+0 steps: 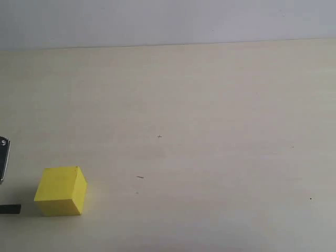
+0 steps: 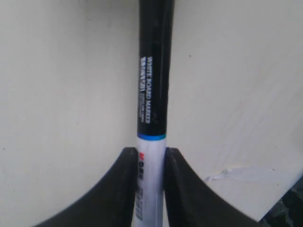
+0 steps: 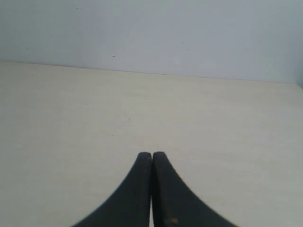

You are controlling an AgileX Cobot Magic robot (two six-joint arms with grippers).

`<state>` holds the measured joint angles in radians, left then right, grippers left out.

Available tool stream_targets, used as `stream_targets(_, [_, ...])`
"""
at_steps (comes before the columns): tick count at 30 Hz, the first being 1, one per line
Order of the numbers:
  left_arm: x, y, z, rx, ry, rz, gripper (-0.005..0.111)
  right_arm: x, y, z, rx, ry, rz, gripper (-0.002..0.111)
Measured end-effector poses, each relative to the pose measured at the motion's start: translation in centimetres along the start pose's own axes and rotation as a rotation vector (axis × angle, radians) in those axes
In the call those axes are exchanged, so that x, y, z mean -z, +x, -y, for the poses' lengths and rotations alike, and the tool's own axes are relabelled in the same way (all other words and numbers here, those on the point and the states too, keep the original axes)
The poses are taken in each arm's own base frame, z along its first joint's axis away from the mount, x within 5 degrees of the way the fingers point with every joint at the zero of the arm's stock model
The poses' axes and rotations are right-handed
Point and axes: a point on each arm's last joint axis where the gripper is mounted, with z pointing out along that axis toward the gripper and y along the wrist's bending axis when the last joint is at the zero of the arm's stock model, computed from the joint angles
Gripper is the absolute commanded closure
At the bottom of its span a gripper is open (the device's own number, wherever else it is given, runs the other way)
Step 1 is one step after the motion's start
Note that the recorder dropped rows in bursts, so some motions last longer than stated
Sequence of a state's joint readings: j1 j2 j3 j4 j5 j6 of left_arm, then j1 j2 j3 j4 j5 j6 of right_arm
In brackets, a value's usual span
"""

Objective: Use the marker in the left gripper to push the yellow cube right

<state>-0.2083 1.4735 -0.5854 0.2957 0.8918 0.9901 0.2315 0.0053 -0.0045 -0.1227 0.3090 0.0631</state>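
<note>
Just left of yellow cube (image 1: pixel 60 191), left gripper (image 2: pixel 151 153), low, pinches marker (image 2: pixel 152 75); right gripper (image 3: pixel 151 156) pressed together.

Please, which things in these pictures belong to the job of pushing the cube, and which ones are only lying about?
Belong to the job:
- marker, clamped in the jaws of the left gripper
- yellow cube, standing on the table

Not part of it:
- right gripper, jaws shut on nothing
- the table only carries the cube; nothing else loose is visible
</note>
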Motion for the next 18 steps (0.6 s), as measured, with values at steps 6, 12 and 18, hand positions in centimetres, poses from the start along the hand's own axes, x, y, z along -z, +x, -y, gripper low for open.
stream_targets(6, [-0.71, -0.2, -0.22, -0.036, 0.022, -0.017, 0.107, 0.0, 0.0, 0.0, 0.0, 0.0, 0.0, 0.108])
stream_targets(12, [-0.74, -0.34, -0.44, -0.062, -0.005, -0.001, 0.107, 0.0, 0.0, 0.0, 0.0, 0.0, 0.0, 0.108])
stream_targets(18, [-0.8, -0.46, -0.87, -0.138, -0.046, 0.023, 0.107, 0.0, 0.0, 0.0, 0.0, 0.0, 0.0, 0.108])
